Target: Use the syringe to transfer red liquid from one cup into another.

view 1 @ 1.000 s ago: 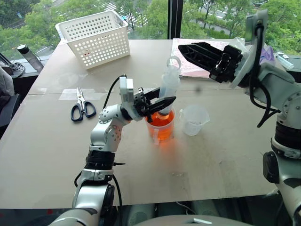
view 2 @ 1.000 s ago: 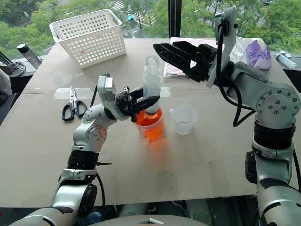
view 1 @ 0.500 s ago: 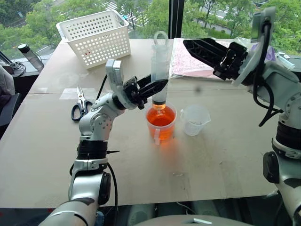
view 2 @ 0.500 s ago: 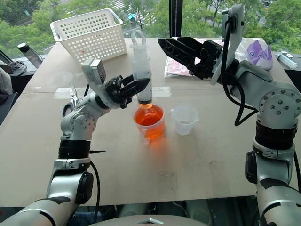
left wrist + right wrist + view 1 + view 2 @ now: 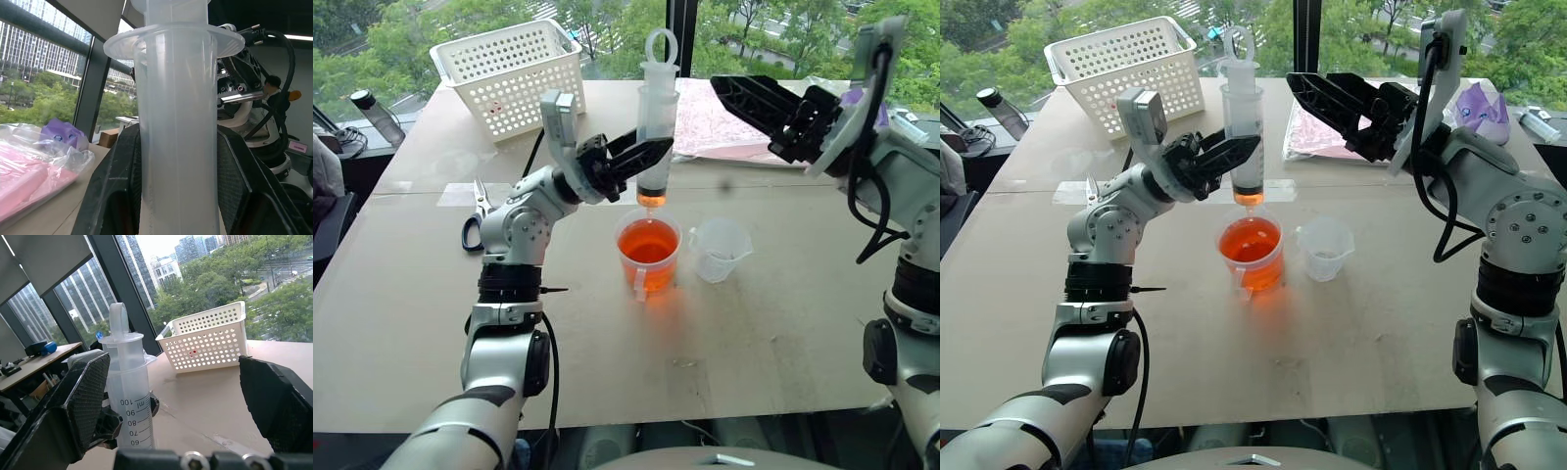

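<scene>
My left gripper (image 5: 649, 157) is shut on the barrel of the clear syringe (image 5: 656, 127) and holds it upright. The syringe's orange tip hangs just above the handled cup (image 5: 648, 257), which holds red liquid (image 5: 648, 242). The white plunger ring sticks up at the top. The smaller frosted beaker (image 5: 719, 250) stands just right of the cup. My right gripper (image 5: 724, 93) hangs open, up and to the right of the syringe, fingers pointing towards it. In the left wrist view the syringe (image 5: 178, 132) sits between both fingers (image 5: 117, 191). The right wrist view shows the syringe (image 5: 129, 396) beyond the open fingers (image 5: 73, 406).
A white perforated basket (image 5: 514, 73) stands at the back left of the table. Blue-handled scissors (image 5: 475, 220) lie partly behind my left arm. A pink packet (image 5: 705, 117) lies at the back, below my right gripper. A dark bottle (image 5: 374, 117) stands off the table's left edge.
My left gripper has lifted the syringe straight up out of the cup, so its tip now hangs above the liquid. The right gripper has drifted slightly to the right, still open.
</scene>
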Tool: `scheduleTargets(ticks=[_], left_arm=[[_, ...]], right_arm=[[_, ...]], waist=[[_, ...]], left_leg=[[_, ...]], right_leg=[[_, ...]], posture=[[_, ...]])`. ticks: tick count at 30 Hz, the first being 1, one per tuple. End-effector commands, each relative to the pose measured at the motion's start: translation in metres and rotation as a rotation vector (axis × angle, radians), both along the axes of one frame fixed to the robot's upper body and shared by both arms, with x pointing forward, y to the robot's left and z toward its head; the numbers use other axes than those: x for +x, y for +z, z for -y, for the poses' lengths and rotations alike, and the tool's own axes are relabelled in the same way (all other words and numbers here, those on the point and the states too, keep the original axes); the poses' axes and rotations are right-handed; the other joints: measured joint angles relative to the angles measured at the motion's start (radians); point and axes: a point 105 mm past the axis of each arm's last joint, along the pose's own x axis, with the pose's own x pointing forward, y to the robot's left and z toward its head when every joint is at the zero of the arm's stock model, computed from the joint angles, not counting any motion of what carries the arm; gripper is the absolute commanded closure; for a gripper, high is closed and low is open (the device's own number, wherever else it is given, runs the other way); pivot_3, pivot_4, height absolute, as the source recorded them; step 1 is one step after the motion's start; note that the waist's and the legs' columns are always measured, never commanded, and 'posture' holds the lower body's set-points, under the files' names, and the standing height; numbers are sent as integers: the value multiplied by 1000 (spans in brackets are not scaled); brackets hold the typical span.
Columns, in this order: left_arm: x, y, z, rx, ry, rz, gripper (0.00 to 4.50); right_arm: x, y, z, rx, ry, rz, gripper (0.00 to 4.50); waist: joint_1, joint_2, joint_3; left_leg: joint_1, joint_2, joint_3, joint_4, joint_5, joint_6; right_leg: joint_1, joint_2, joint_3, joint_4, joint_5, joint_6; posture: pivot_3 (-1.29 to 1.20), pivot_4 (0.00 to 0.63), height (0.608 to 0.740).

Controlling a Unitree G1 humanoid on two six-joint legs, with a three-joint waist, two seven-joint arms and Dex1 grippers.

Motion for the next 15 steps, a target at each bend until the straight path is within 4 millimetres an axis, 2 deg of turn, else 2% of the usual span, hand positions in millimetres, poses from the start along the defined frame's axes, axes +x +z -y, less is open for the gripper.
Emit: scheduleTargets(ticks=[1, 7, 12, 15], left_arm=[[-2, 16, 9, 5, -12, 61, 3132], [2, 28, 33, 23, -14, 130, 3132], [7, 30, 56, 6, 0, 151, 3132], [3, 27, 71, -2, -23, 162, 3132]], right_arm=[[-6, 23, 22, 55, -50, 86, 12], [-8, 39, 55, 72, -120, 148, 12], [-7, 42, 85, 53, -223, 165, 12], [-9, 42, 99, 52, -272, 169, 12]], waist=[[-2, 0, 0], [0, 0, 0], [1, 0, 0], [2, 0, 0]], left_leg=[[0, 0, 0, 0, 0, 0], [0, 0, 1, -1, 0, 0], [0, 0, 1, -1, 0, 0], [0, 0, 1, -1, 0, 0]], right_leg=[[0, 0, 0, 0, 0, 0], [0, 0, 0, 0, 0, 0], [0, 0, 1, 0, 0, 0], [0, 0, 1, 0, 0, 0]], posture=[[0, 150, 740], [0, 150, 740], [0, 150, 740], [0, 150, 740]])
